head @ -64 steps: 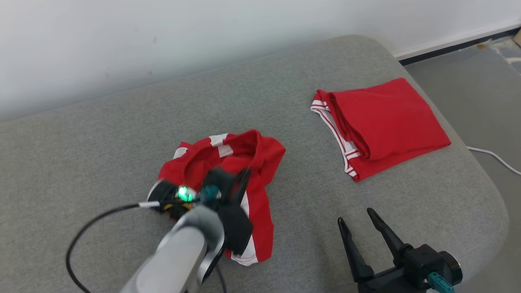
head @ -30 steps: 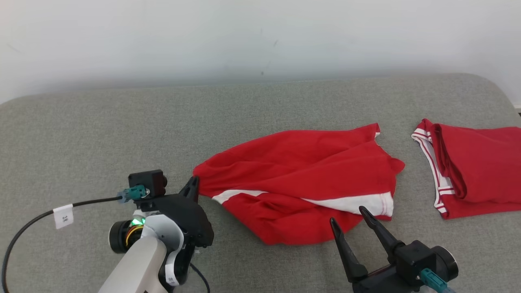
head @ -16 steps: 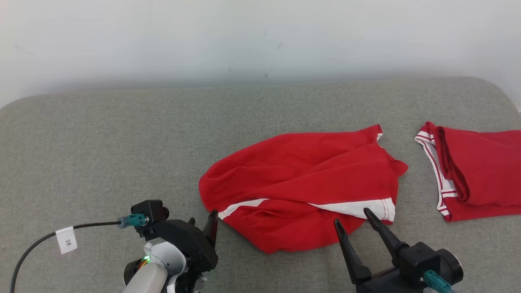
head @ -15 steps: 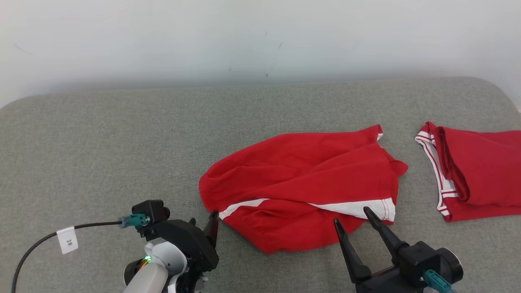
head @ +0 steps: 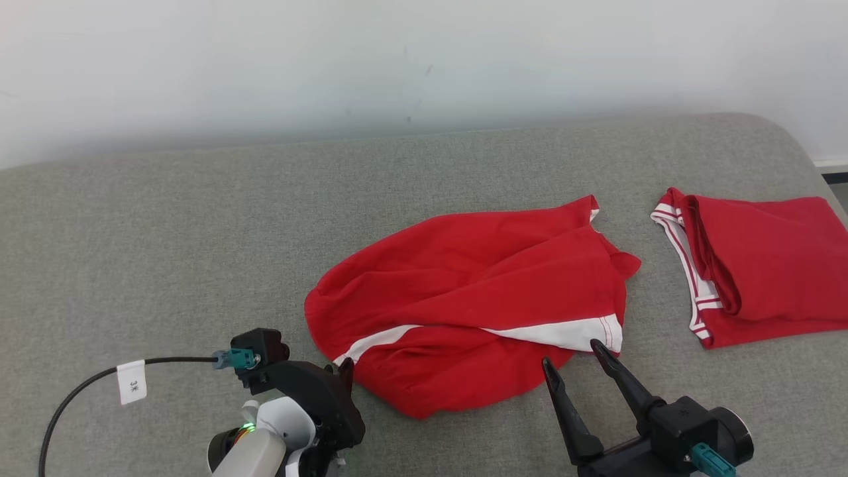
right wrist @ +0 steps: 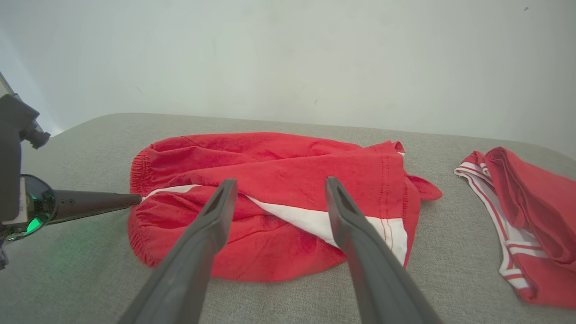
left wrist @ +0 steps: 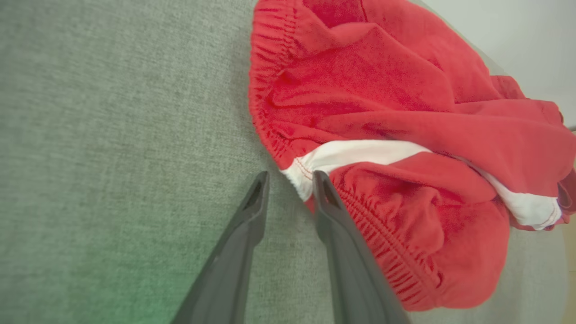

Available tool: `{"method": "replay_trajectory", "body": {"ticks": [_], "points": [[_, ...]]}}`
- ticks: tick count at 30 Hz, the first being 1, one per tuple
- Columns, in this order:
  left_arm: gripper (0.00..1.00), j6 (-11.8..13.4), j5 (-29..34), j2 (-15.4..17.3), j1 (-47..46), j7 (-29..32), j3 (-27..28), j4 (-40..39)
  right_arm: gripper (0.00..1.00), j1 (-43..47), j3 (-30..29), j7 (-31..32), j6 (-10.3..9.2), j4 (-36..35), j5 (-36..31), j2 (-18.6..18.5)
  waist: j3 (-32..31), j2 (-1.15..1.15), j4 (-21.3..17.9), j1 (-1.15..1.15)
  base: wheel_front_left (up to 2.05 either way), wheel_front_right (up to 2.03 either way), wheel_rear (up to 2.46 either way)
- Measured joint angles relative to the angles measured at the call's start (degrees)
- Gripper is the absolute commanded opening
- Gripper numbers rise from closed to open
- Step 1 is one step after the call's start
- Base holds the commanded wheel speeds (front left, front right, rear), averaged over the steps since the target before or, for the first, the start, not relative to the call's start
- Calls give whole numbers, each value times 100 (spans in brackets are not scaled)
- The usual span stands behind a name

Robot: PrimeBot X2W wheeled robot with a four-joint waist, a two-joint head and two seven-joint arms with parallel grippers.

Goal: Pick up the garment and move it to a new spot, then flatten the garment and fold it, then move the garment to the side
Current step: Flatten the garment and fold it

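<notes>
Grey woven upholstery (head: 165, 232) is spread across the scene as a broad cushioned surface, backed on the far side by a plain white wall (head: 397, 59). At the far right the surface is rounded off into a curved corner, beyond which a short dark skirting (head: 832, 173) is seen at the wall's foot.

The red shorts (head: 477, 278) are laid crumpled right of centre, with the elastic waistband turned to the left and a white side stripe run across the near half. A folded red garment (head: 768, 258) with white-striped trim is placed further right, close to the surface's right edge. The two are kept apart by a narrow strip of bare upholstery.

The left gripper (left wrist: 291, 176) is set low at the near left end of the waistband. Its jaws are held a narrow way apart, with the end of the white stripe just at the tips; whether the cloth is touched cannot be told. The right gripper (head: 570, 352) is held empty, jaws spread wide, at the near right edge of the shorts, close to the stripe's hemmed end. A black cable (head: 179, 360) bearing a white tag (head: 131, 383) is trailed leftward from the left wrist.

Wide bare upholstery is left open to the left of the shorts and along the far side up to the wall.
</notes>
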Motion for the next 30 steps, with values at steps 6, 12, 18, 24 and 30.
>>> {"method": "replay_trajectory", "body": {"ticks": [6,12,18,24,30], "points": [[0,-34,2,31,-18,145,-51,60,100,12,-32,8,0,-60,0,4,44,0,-50,0,0,0,0],[0,-77,2,46,-38,94,-85,57,100,-7,-124,110,0,-74,-8,-43,85,0,-33,0,0,0,0],[0,-90,15,127,-12,-27,-73,-69,100,-387,-839,1166,0,54,-258,-276,173,0,3,0,0,0,0],[0,-87,41,101,27,-52,-123,-218,100,-667,-1098,2408,0,546,-73,-489,273,0,137,0,0,0,0],[0,-85,41,91,27,-103,-105,-308,100,-757,-1013,2608,0,592,56,-523,352,0,257,0,0,0,0]]}}
